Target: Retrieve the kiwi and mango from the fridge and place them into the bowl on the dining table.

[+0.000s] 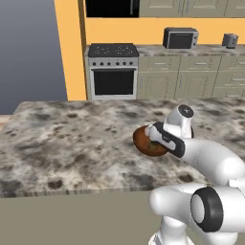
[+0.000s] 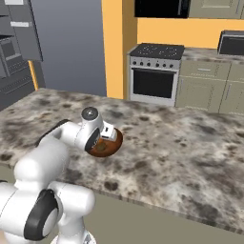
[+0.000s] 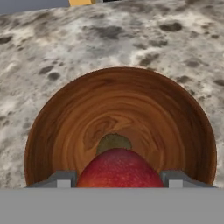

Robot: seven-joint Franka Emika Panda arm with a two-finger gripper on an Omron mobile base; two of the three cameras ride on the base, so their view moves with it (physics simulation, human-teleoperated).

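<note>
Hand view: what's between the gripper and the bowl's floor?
In the hand view the mango, held in the gripper; just past it, the kiwi lies in the bowl.

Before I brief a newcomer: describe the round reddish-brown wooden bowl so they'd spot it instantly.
On the big mottled grey-brown stone dining table, look just beyond the white arm's gripper. The round reddish-brown wooden bowl sits there, ringed with wood grain, a dull greenish-brown kiwi at its bottom.

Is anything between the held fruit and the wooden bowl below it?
Nothing visible. The end effector holds the reddish-orange oval mango directly over the round reddish-brown wooden bowl, where the dull greenish-brown kiwi already lies.
</note>
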